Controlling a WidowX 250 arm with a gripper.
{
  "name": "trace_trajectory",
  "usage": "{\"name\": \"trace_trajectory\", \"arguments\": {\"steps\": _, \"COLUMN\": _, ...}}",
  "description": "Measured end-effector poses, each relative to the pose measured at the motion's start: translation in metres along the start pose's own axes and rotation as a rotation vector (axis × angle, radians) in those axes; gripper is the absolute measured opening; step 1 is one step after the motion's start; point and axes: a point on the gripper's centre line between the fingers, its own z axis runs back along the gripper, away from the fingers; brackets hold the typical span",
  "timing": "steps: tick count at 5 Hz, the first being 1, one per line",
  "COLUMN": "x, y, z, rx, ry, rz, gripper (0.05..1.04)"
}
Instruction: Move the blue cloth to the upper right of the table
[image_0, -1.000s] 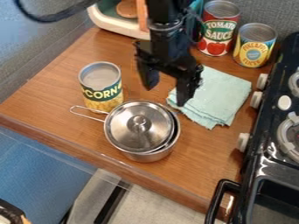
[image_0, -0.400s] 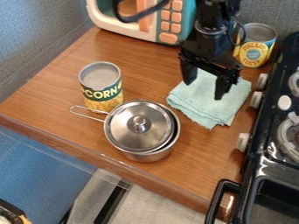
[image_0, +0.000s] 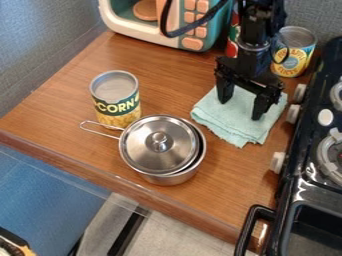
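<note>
Gripper (image_0: 241, 109) has shifted slightly rightward, fingers spread wide. Lidded saucepan (image_0: 155, 156) left of it. Folded pale-blue cloth (image_0: 235, 125) beneath: best lower straight, pinch several layers, lift before carrying. Stove knobs (image_0: 292, 114) to its right: keep clear.

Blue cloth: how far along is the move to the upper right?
The move doesn't look done: the blue cloth lies folded between the pot and the stove knobs, short of the pineapple can. In hand: the gripper is positioned over it, fingers apart, no lift visible. Left, likely: grip, shift to the upper right, release.
</note>
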Motion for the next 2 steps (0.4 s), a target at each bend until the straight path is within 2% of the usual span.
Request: {"name": "trace_trajectory", "arguments": {"steps": 2, "x": 0.0006, "y": 0.0079, "z": -0.0067, "rx": 0.016, "ry": 0.017, "rz": -0.013, "gripper": 1.001}}
